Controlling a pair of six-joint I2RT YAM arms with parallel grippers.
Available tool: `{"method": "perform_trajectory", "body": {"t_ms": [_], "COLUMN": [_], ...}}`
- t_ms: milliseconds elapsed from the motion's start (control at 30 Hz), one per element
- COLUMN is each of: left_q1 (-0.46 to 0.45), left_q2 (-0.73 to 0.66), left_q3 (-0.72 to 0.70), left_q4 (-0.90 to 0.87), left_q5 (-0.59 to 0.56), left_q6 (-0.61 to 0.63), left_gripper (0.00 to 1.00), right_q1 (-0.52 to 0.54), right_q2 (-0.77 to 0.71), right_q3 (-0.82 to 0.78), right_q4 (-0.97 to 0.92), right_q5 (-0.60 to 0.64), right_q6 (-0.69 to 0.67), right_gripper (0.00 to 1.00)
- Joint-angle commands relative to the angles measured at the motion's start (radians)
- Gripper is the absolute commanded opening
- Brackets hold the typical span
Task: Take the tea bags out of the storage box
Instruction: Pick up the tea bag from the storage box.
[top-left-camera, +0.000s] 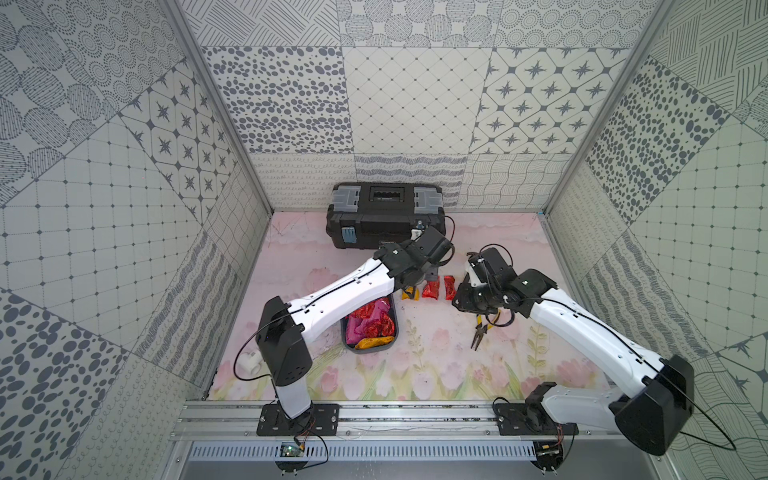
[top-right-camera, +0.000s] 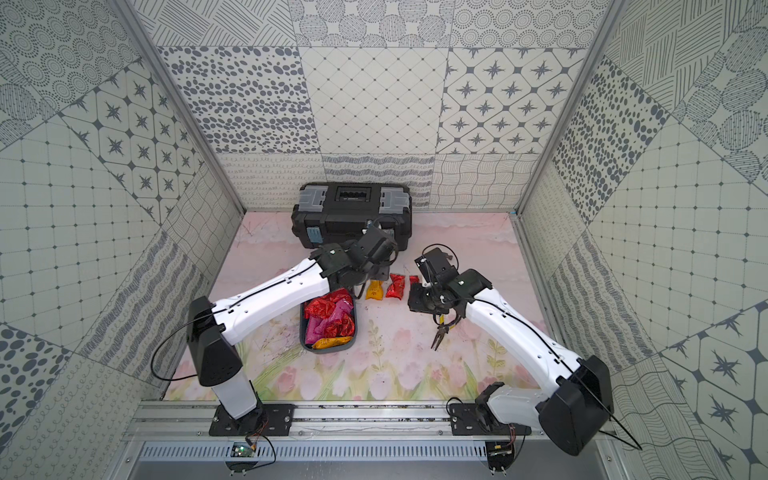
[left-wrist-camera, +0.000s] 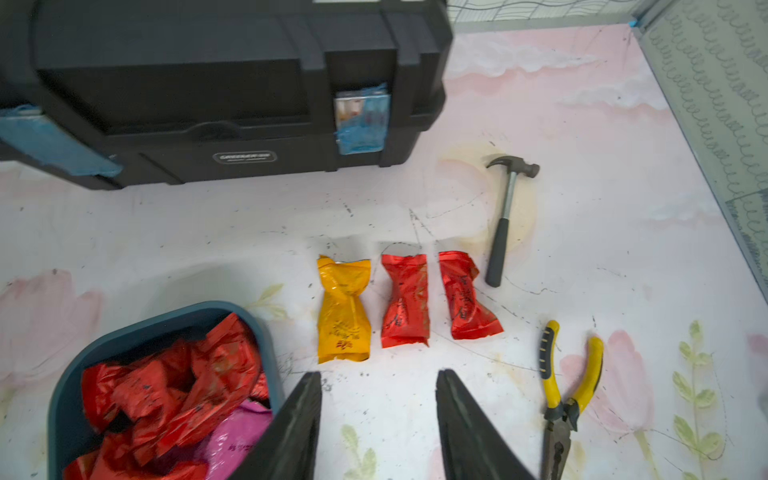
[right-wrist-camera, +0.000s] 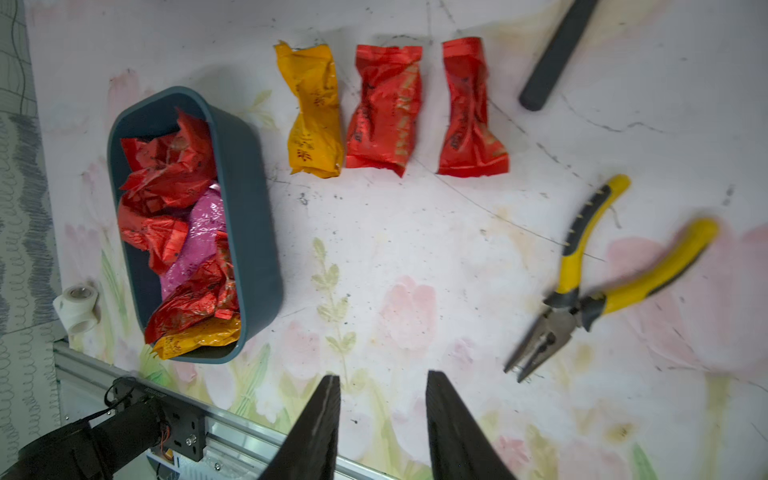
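The storage box is a dark blue-grey open bin under my left forearm. Red, pink and orange tea bags fill it. Just beyond it, three tea bags lie in a row on the mat: an orange one and two red ones. My left gripper hangs open and empty over the mat just short of the row, beside the box rim. Over bare mat nearer the front rail, my right gripper is open and empty.
A black toolbox with blue latches stands at the back. A hammer lies right of the row. Yellow-handled pliers lie below my right wrist. A white pipe fitting sits at the left wall. An aluminium rail bounds the front.
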Motion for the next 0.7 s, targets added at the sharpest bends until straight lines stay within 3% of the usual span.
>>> {"method": "perform_trajectory", "body": {"t_ms": [0, 100, 267, 400, 667], "left_q1": [0.13, 0.25, 0.418, 0.548, 0.636], "left_q2": [-0.183, -0.298, -0.441, -0.527, -0.643], "left_q3": [-0.214, -0.335, -0.493, -0.602, -0.75], "left_q4": [0.002, 0.0, -0.007, -0.02, -0.037], "left_q5": [0.085, 0.162, 0.263, 0.341, 0.392], "left_q6": [-0.103, -0.18, -0.242, -0.262, -0.273], "left_gripper": [0.48, 0.48, 0.48, 0.48, 0.49], "right_q1": [0.082, 0.124, 0.146, 0.184, 0.223], "right_q2": [0.11, 0.215, 0.378, 0.462, 0.592], "right_q3": [0.089, 0.169, 0.303, 0.354, 0.415], "right_q4": [0.106, 0.136, 0.153, 0.234, 0.316], "right_q5": [-0.03, -0.054, -0.116, -0.097, -0.067], "right_q6": [0.044, 0.119, 0.367, 0.556, 0.769], "right_gripper": [0.41, 0.42, 0.43, 0.45, 0.47]}}
